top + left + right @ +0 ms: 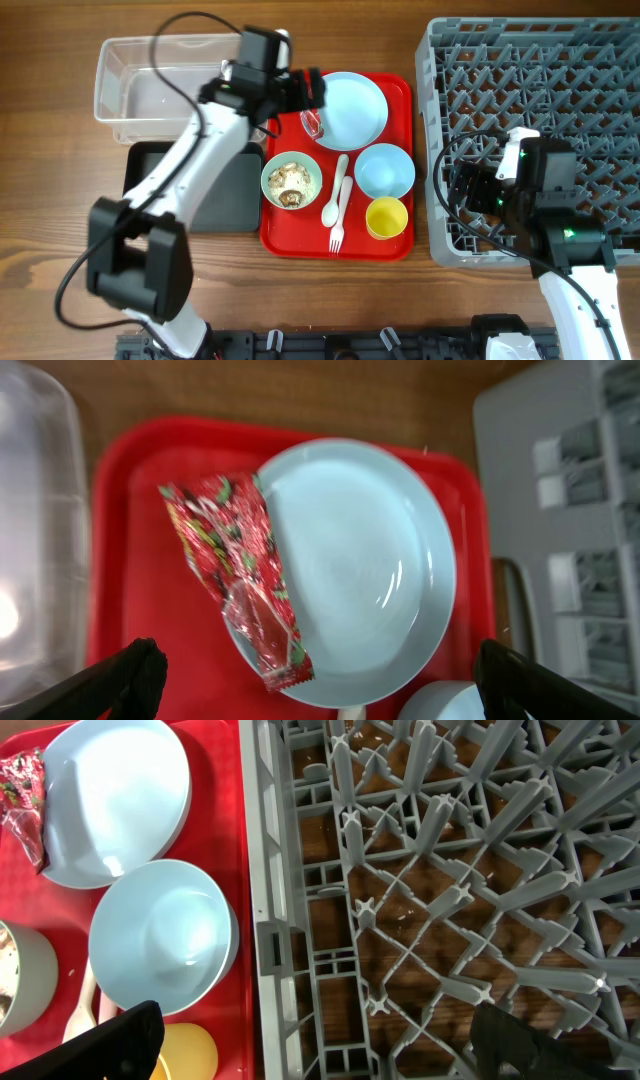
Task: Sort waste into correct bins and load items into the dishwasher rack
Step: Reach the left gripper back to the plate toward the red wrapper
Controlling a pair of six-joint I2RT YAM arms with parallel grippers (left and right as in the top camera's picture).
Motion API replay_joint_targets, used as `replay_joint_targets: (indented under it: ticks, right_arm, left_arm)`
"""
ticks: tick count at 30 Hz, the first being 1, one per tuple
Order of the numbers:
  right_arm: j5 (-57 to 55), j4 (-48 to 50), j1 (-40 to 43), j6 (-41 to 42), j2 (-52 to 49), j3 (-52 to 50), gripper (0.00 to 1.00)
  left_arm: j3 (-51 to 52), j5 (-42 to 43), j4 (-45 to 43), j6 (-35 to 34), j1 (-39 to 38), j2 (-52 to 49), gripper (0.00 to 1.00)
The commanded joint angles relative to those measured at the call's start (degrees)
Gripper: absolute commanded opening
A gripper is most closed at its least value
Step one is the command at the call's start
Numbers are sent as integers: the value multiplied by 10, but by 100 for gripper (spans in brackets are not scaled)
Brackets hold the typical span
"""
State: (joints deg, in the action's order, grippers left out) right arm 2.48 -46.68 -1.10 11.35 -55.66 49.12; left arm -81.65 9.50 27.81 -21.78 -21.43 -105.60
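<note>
left gripper (pixel 316 678) pointing down over red tray (pixel 128 468), jaws spread wide above red snack wrapper (pixel 236 574) lying against light blue plate (pixel 372 565), right gripper (pixel 330 1042) low over dishwasher rack (pixel 262 870) rim, jaws wide apart

the left arm (pixel 190 150) is built of smooth white links joined by chunky black joint housings, with a boxy black block at the wrist. a thin black cable (pixel 200 14) arcs along it. the right arm (pixel 585 300) has the same white shell and black housings, with a small green light (pixel 570 235) glowing on one and black cables (pixel 450 205) looped alongside. the left gripper (pixel 320 660) and right gripper (pixel 320 1030) each show two matte black, wedge-shaped fingers (pixel 125 678), soft with blur.
</note>
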Motion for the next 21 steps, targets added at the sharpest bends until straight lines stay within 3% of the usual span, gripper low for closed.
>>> replay_joint_targets:
  ticks: [1, 8, 14, 18, 21]
  right_arm:
    - [-10, 2, -1, 8, -1, 13, 100]
    - [-10, 1, -1, 8, -1, 13, 100]
    - [-10, 1, -1, 8, -1, 13, 100]
    - [-10, -1, -1, 8, -1, 13, 100]
    - [-10, -1, -1, 8, -1, 13, 100]
  left_arm:
    - [-1, -76, -4, -15, -25, -49, 100]
    - [-1, -109, -45, -14, -35, -111, 98]
    - [-1, -109, -74, -14, -35, -134, 80]
    - [-1, -109, -83, -14, -34, -137, 55]
    - [-1, -109, -81, -14, -34, -137, 51]
